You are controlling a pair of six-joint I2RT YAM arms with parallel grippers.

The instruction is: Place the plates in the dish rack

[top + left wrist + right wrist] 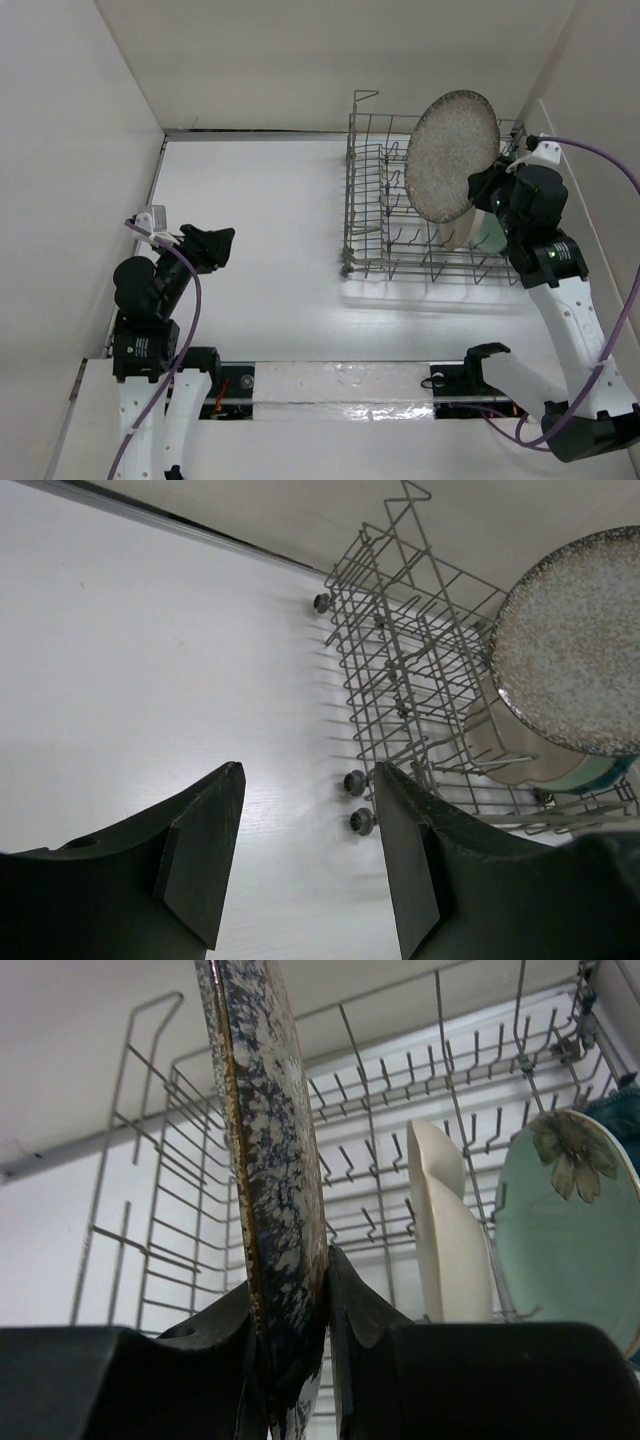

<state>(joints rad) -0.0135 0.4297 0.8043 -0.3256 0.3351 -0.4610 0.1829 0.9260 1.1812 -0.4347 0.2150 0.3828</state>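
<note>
The speckled plate hangs on edge above the right part of the rack, its broad face turned toward the top camera, and it is the only plate not standing in the rack. The right gripper is clamped on its lower right rim: in the right wrist view the two fingers press on opposite faces of the plate, with the rim running down between them. The plate's lowest edge hangs clear of the wires. Just to the right of it in that view the cream plate stands upright in the rack, and beside that stands the mint plate, which carries a leaf print near its top. The teal plate shows only as a dark sliver behind the mint one, at the right edge of that view. All three sit close together in the near right end of the rack. The rack itself rests on the white table at its far right, beside the right wall, with its handle rising at the far left corner. The left gripper is well apart from all this, over the left side of the table, its jaws spread with nothing between them and aimed toward the rack
</note>
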